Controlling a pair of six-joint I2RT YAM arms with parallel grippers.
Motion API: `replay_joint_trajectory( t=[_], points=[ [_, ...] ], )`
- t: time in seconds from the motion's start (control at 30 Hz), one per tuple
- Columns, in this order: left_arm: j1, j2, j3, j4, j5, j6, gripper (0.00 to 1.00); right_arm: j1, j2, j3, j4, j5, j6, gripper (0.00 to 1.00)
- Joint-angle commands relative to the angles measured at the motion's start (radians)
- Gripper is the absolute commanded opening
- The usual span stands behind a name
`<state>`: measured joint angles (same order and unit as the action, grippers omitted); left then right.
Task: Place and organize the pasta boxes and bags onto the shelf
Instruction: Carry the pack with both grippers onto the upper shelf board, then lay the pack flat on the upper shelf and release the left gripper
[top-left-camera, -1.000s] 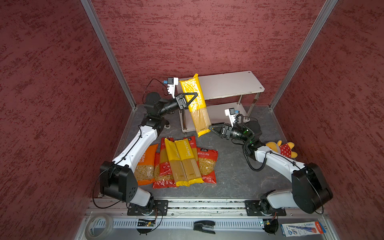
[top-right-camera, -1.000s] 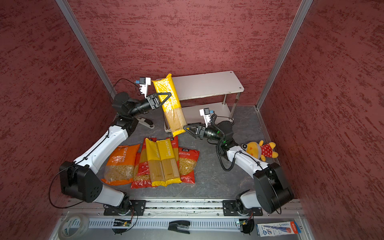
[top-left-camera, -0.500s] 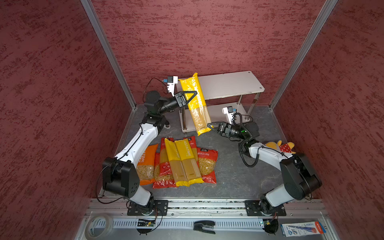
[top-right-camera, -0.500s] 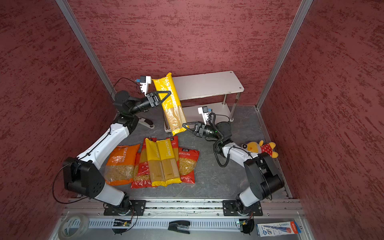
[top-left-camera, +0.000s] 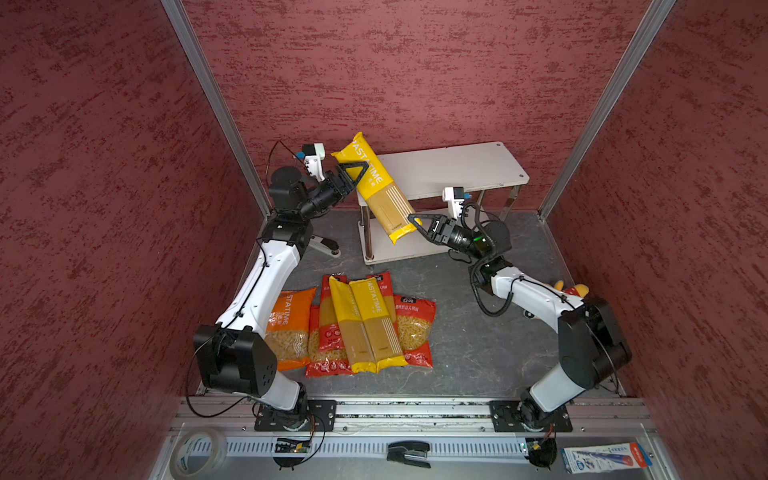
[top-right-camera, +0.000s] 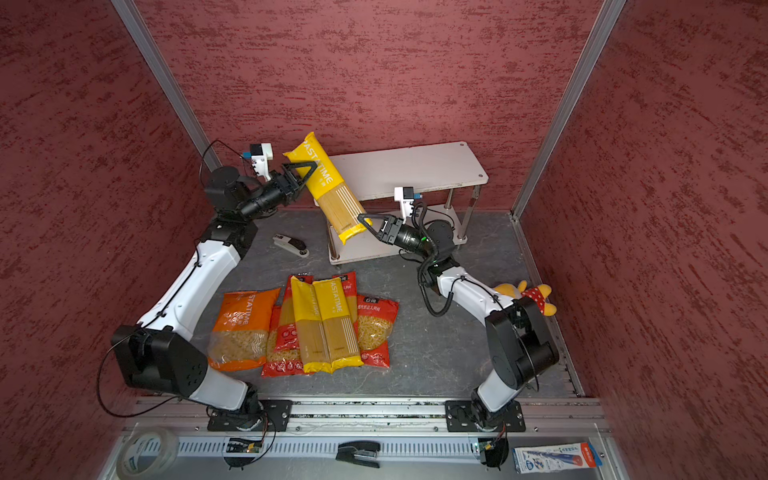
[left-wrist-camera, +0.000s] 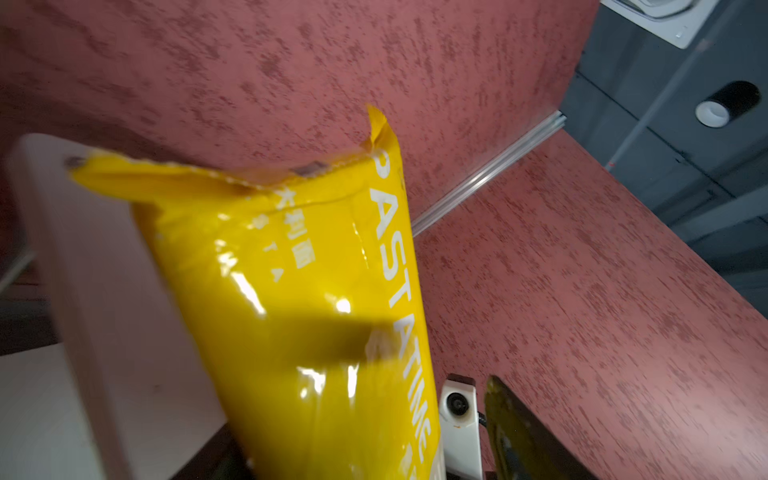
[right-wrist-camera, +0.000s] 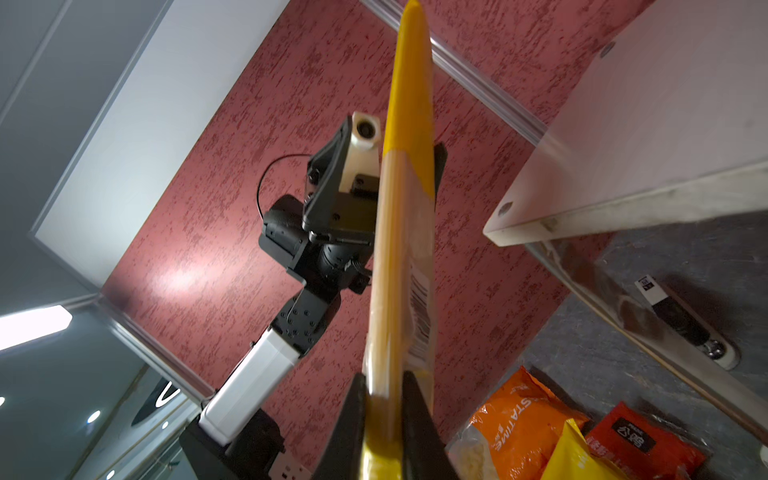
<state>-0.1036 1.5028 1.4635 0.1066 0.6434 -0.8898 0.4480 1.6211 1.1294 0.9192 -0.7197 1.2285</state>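
Your right gripper (top-left-camera: 415, 222) is pinched tight on the low end of a long yellow spaghetti pack (top-left-camera: 376, 187). In the right wrist view its fingers (right-wrist-camera: 419, 424) press on both sides of the pack. Your left gripper (top-left-camera: 358, 172) is up by the yellow top part of the pack, but it is not squeezing. Its jaws stand wide and the pack runs between them. In the left wrist view one finger (left-wrist-camera: 519, 432) is clear of the wrapper.

The pack is up in the air and tilted. Its top end is beside the left end of the top board of the shelf (top-left-camera: 457, 166). I cannot tell if it touches the board. Its low end hangs in front of the left part of the bottom board. The shelf stands at the back edge of the worktop (top-left-camera: 478, 332), near the middle.

The other packs lie flat in a bunch on the worktop, toward the front edge and left of the middle. There is an orange bag (top-left-camera: 291, 324), and two yellow spaghetti packs (top-left-camera: 368, 328) lie on top of red bags (top-left-camera: 415, 328).
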Motion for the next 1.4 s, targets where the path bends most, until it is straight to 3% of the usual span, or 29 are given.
replay_joint_trajectory(
  t=[0.0, 0.3, 0.53, 0.67, 0.87, 1.03, 1.23, 1.37],
  points=[
    [0.036, -0.053, -0.03, -0.074, -0.069, 0.019, 0.81, 0.0, -0.003, 0.099, -0.013, 0.175, 0.051, 0.0],
    [0.056, -0.063, -0.04, -0.085, -0.071, 0.018, 0.85, 0.045, -0.008, 0.113, -0.069, 0.419, 0.077, 0.0],
    [0.033, -0.099, -0.102, -0.107, -0.102, 0.04, 0.83, 0.119, -0.054, 0.079, -0.11, 0.725, 0.114, 0.0],
    [0.007, -0.123, -0.143, -0.113, -0.124, 0.053, 0.83, 0.145, -0.025, 0.141, -0.213, 0.785, 0.144, 0.0],
    [-0.022, -0.176, -0.206, -0.193, -0.185, 0.148, 0.82, 0.15, -0.002, 0.214, -0.425, 0.725, 0.126, 0.34],
    [-0.022, -0.223, -0.269, -0.194, -0.19, 0.158, 0.82, 0.137, 0.015, 0.218, -0.499, 0.566, 0.048, 0.5],
    [-0.031, -0.268, -0.365, -0.138, -0.194, 0.122, 0.82, 0.068, 0.041, 0.25, -0.54, 0.351, 0.005, 0.52],
    [-0.039, -0.287, -0.405, -0.133, -0.208, 0.123, 0.82, 0.054, 0.042, 0.265, -0.559, 0.291, -0.038, 0.42]
  ],
)
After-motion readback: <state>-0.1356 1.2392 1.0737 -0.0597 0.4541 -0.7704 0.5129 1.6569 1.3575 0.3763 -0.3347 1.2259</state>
